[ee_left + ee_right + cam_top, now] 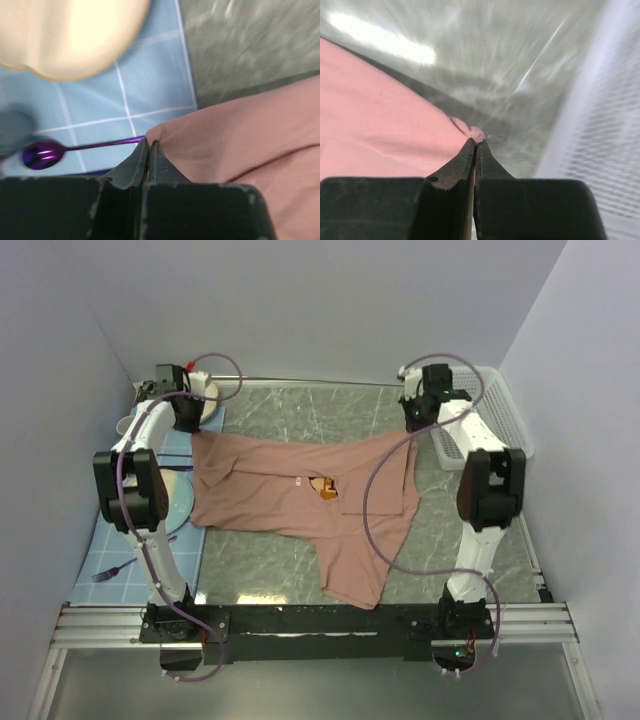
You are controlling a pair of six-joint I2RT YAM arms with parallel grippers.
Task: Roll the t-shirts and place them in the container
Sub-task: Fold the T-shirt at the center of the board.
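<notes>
From above, the pink t-shirt (290, 505) lies spread across the grey table (300, 410), one part reaching toward the near edge. The left gripper (192, 426) is at its far left corner and the right gripper (413, 426) at its far right corner.

In the left wrist view, the fingers are clenched on a tip of the cloth, over a blue mat (150, 75) and near a purple spoon (42, 152).

In the right wrist view, the fingers pinch another cloth tip, with a white basket (610, 150) beside it.

The t-shirt (270, 490) is salmon-pink with an orange-brown print (327, 487); the mat (155, 70) is blue with white gridlines.
</notes>
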